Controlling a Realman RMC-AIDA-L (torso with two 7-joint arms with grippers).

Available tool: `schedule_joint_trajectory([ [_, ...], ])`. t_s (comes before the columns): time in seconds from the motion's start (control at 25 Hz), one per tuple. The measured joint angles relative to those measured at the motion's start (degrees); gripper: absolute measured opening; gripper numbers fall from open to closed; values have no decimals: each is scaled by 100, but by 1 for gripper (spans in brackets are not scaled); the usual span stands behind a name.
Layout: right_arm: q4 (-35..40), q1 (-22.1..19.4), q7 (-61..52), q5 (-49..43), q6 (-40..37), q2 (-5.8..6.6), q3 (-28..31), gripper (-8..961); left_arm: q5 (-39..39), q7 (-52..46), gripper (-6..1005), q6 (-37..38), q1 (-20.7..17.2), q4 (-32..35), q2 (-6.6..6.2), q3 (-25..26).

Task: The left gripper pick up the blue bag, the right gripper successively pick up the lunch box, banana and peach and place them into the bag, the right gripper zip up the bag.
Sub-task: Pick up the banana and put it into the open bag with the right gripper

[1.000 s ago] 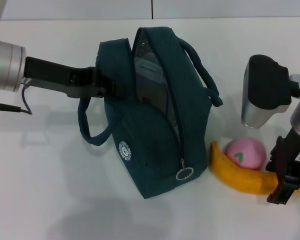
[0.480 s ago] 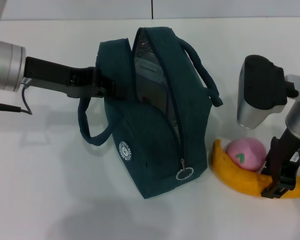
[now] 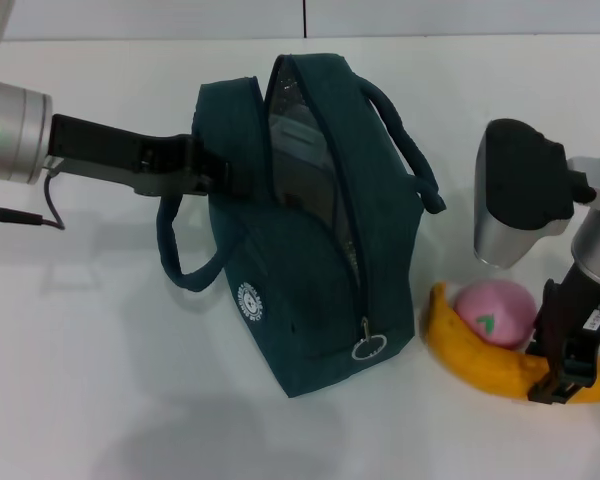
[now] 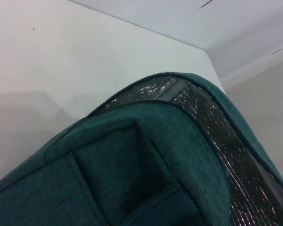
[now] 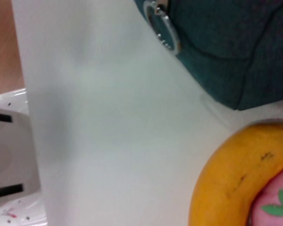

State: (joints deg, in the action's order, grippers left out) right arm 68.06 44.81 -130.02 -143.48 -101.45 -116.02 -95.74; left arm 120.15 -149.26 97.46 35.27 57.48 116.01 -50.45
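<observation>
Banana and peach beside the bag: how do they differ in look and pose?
The banana is long, curved and yellow-orange; the peach is round and pink with a green leaf mark. The banana curls around the peach's near side, and the right gripper is down at the banana, not the peach. Both lie on the white table, outside the blue bag.

Dark teal tote bag [image 3: 300, 290] of matt, coarse woven cloth, with crinkled silver foil lining [image 4: 212, 117] and a shiny metal ring zip pull [image 5: 162, 33]. Curved yellow-orange toy banana [image 3: 480, 360] smooth, softly matt, lightly scuffed. Round pink toy peach [image 3: 495, 312] smooth and matt. Smooth white table [image 3: 100, 380] with a faint sheen. Black matt plastic left hand [image 3: 225, 172] on a brushed silver metal cylinder [image 3: 10, 130].
</observation>
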Motion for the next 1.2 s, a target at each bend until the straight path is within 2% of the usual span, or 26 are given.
schedule_joint_trajectory([
  [0.2,288,-44,89,51,-319,21,219,419,-1,2,32,5,-44,4,-7,0],
  [0.48,716,-209,268,19,-1100,60,1009,414,-1,2,31,9,-85,9,-18,0],
  [0.68,845,-304,618,10,-1617,81,2274,414,-1,2,31,9,-103,9,-21,0],
  [0.96,858,-258,1030,94,-2029,209,3963,415,-60,2,32,10,-106,9,-10,8],
  [1.2,854,-233,1088,1112,-2076,349,5395,415,-212,2,32,10,-130,9,-21,9],
])
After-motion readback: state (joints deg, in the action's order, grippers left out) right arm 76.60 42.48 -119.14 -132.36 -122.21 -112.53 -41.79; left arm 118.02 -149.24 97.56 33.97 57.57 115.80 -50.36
